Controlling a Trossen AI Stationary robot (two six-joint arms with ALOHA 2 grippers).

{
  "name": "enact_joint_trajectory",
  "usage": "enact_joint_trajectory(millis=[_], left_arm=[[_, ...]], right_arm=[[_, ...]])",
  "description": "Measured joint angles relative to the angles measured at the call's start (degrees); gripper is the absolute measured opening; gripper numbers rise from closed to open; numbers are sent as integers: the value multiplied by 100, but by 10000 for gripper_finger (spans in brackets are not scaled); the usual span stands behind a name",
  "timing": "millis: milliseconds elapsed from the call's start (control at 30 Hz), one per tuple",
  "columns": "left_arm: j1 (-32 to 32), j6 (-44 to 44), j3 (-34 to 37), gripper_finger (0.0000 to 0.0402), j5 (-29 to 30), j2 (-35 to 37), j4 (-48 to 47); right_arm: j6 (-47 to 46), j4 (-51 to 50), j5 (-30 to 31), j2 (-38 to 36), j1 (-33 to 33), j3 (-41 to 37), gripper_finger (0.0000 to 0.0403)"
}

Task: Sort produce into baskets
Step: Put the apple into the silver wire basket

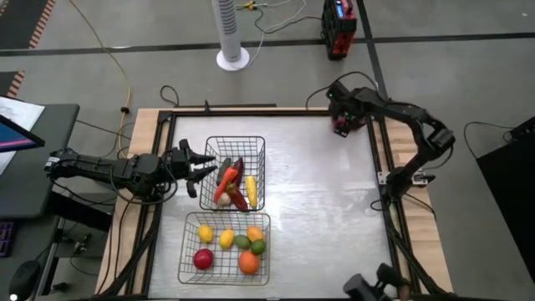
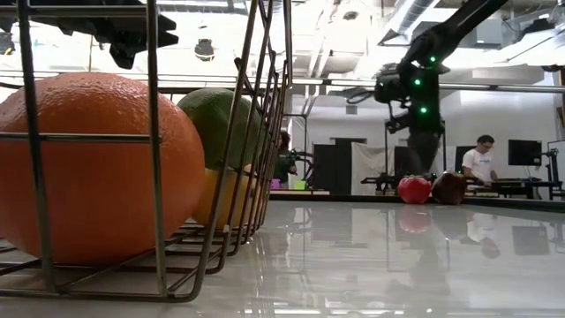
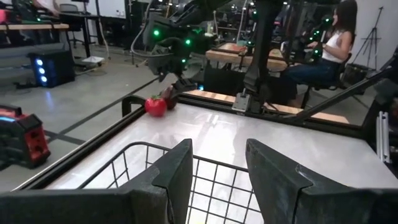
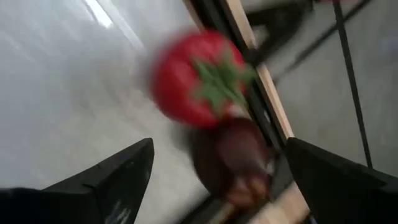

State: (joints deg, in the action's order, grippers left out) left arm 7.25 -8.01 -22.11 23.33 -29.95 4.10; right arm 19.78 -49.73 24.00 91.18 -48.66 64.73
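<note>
Where tomato [image 4: 198,78] lies, gaping right end effector [image 4: 217,165]

A grey concrete floor [image 1: 100,75] surrounded the worktop [image 1: 318,192]; a white tower fan [image 1: 231,33] stood beyond it, while people sat at desks [image 2: 521,184] under ceiling lights [image 2: 205,49].

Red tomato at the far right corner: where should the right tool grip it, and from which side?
Grip the red tomato across its round body, below the green stem cap, descending from above. A dark piece sits tight beside it at the table frame, so keep the fingers off that side.
</note>
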Motion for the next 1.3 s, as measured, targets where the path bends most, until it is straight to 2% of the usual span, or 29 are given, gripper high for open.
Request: enact_joint_trajectory(millis=[233,400,533,733,900,1100,1200,1300], left_arm=[[0,99,0,137,165,0,-14],[0,160,0,137,287,0,-13],[0,239,0,137,286,0,-13],[0,248,0,137,286,0,-15],[0,242,0,137,284,0,-15],[0,169,0,137,282,0,-15],[0,94,0,137,280,0,-49],[0,-16,0,137,240,0,-108]], right_arm=[[123,-208,14,65,-591,2,399],[129,-193,50,457,-810,2,399],[128,-194,526,978,-805,2,396],[125,-371,701,1469,-802,14,370],[130,-359,712,1517,-762,36,332],[-31,-837,229,1281,-375,207,324],[-407,-1489,-103,1115,21,347,325],[-901,-2163,-711,905,497,501,325]])
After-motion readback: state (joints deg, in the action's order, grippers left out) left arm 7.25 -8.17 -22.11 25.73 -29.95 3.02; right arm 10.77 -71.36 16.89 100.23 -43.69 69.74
